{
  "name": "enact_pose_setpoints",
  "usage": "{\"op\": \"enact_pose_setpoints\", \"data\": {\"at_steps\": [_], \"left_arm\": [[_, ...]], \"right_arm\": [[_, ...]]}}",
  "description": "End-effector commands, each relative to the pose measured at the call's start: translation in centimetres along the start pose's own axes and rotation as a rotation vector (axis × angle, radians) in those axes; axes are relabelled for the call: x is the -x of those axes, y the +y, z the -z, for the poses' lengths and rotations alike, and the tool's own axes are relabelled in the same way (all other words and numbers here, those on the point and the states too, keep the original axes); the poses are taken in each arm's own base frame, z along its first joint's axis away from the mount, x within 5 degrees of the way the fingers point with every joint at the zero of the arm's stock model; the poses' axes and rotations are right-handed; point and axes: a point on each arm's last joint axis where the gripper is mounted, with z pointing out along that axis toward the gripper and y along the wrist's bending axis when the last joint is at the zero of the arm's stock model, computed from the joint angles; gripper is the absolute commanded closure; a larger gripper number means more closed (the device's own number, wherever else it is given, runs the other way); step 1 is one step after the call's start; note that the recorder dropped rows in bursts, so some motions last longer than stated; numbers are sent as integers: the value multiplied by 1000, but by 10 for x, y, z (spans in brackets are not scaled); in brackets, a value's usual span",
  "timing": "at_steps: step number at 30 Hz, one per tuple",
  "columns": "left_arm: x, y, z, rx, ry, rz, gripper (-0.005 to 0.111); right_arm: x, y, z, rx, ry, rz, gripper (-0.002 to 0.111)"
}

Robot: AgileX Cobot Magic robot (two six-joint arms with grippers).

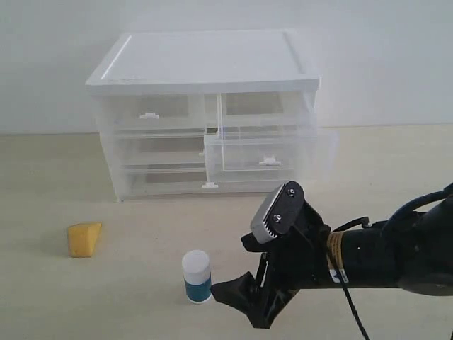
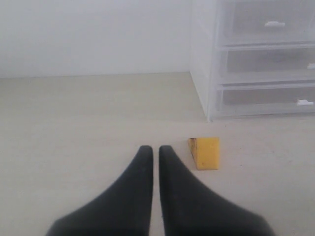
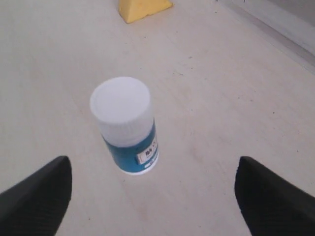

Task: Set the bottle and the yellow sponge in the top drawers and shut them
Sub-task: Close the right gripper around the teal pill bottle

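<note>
While low over the table (image 1: 85, 297), right hand (image 1: 237, 306) spread beside the bottle (image 1: 197, 276), left hand (image 2: 155, 150) pressed together.

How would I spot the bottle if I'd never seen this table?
Find the see-through drawer cabinet at the back. On the tabletop in front of it stands the bottle, small and upright. Its white cap and teal label set it apart from the wedge-shaped yellow sponge farther left.

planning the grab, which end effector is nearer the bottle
Right. The right end effector is open just beside the bottle; the left end effector is shut, farther off.
</note>
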Motion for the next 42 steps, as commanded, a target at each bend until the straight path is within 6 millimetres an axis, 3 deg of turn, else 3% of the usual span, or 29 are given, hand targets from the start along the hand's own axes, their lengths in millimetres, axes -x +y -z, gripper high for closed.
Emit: {"op": "enact_pose_setpoints", "data": {"at_steps": [1, 7, 13, 22, 29, 31, 34, 38, 42], "left_arm": [[-1, 0, 0, 2, -5, -1, 102], [0, 0, 0, 2, -7, -1, 102], [0, 0, 0, 2, -7, -1, 102], [-1, 0, 0, 2, -4, -1, 102], [-1, 0, 0, 2, -4, -1, 102], [-1, 0, 0, 2, -4, -1, 102], [0, 0, 0, 2, -6, -1, 102], [0, 0, 0, 2, -6, -1, 102], [0, 0, 0, 2, -6, -1, 102]], "right_arm": [[8, 9, -8, 22, -5, 26, 26], [21, 12, -27, -38, 106, 80, 26], [28, 7, -37, -36, 72, 56, 26], [24, 1, -60, -10, 69, 29, 28], [22, -1, -62, -19, 87, 31, 52], [21, -1, -62, -22, 94, 31, 70], [21, -1, -62, -25, 98, 34, 108], [22, -1, -62, -23, 95, 24, 107], [36, 3, -53, 1, 79, 24, 107]]}}
